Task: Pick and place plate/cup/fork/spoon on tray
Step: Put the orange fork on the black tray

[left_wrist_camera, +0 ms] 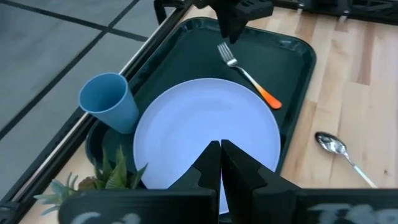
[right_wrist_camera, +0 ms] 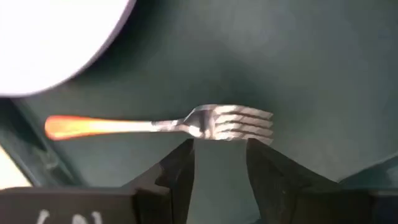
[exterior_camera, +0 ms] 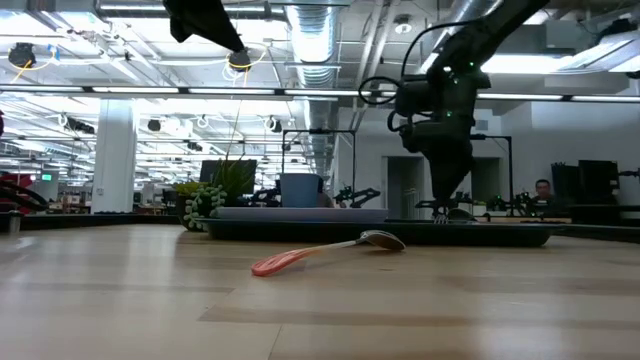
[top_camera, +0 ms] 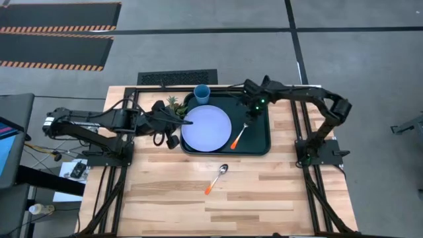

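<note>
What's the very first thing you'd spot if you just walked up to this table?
The big pale plate jumps out first, lying in the dark tray with the blue cup at the tray's far edge. Next is the right hand, open just above the fork, which lies on the tray beside the plate. The spoon lies alone on the bare wooden table, nearer than the tray.
</note>
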